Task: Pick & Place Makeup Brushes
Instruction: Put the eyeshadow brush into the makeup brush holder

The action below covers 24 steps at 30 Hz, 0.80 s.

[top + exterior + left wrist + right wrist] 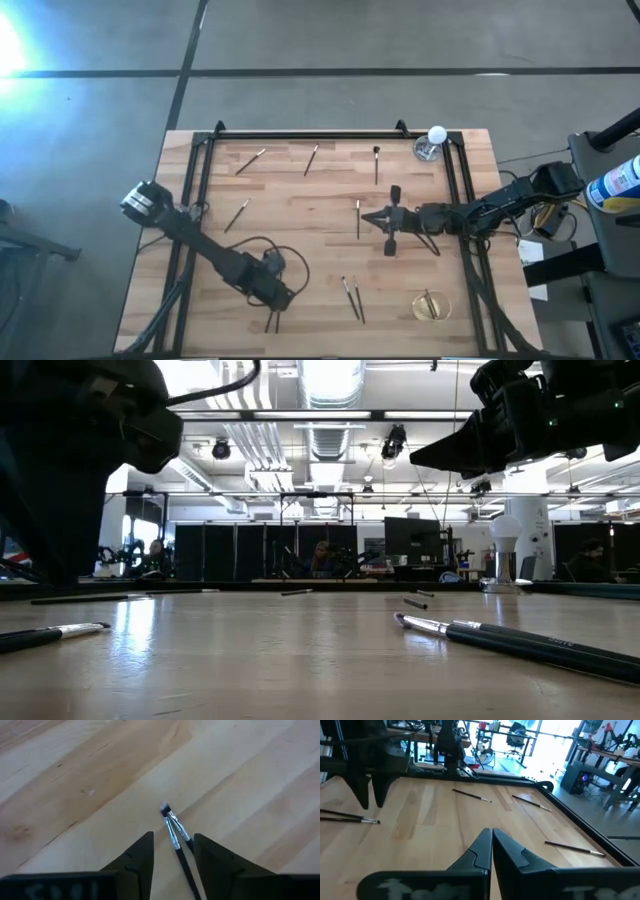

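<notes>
Several makeup brushes lie flat on the wooden table: at the far side [250, 160], [311, 160], [376, 163], mid-left [237, 214], centre [358, 218], and a pair [352, 298] near the front. My left gripper [172, 840] hangs open near the front edge, pointing down. Below it, two more brushes [175, 837] lie on the wood between its fingers, bristle tips together. My right gripper [491, 834] is shut on nothing, level above the table's right half, pointing toward the left edge, beside the centre brush.
A yellowish glass cup [432, 305] holding a brush stands near the front right corner. A clear glass with a white ball [432, 142] stands at the far right. A black frame [300, 135] rims the table. Bare wood lies between the arms.
</notes>
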{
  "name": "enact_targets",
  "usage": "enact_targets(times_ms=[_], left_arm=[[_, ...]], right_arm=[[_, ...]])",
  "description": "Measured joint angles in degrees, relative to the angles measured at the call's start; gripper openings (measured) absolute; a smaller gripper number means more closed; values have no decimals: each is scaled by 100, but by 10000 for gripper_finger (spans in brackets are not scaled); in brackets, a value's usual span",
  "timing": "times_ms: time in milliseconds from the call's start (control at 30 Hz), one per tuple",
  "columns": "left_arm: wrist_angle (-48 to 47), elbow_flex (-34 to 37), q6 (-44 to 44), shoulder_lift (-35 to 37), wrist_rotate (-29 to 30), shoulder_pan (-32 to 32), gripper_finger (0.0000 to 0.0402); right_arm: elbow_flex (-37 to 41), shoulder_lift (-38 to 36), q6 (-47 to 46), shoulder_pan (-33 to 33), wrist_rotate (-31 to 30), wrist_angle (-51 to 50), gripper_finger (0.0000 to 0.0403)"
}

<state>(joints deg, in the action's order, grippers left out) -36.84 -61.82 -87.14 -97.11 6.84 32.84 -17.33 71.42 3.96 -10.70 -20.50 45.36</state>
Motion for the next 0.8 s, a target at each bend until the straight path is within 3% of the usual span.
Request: enact_targets(times_ms=[267, 800], left_arm=[[-711, -652, -113, -709, -339, 2, 131], [-668, -461, -632, -808, -434, 11, 131]], right_arm=[[46, -22, 16, 0, 1, 24, 8], [51, -16, 13, 0, -1, 55, 8]])
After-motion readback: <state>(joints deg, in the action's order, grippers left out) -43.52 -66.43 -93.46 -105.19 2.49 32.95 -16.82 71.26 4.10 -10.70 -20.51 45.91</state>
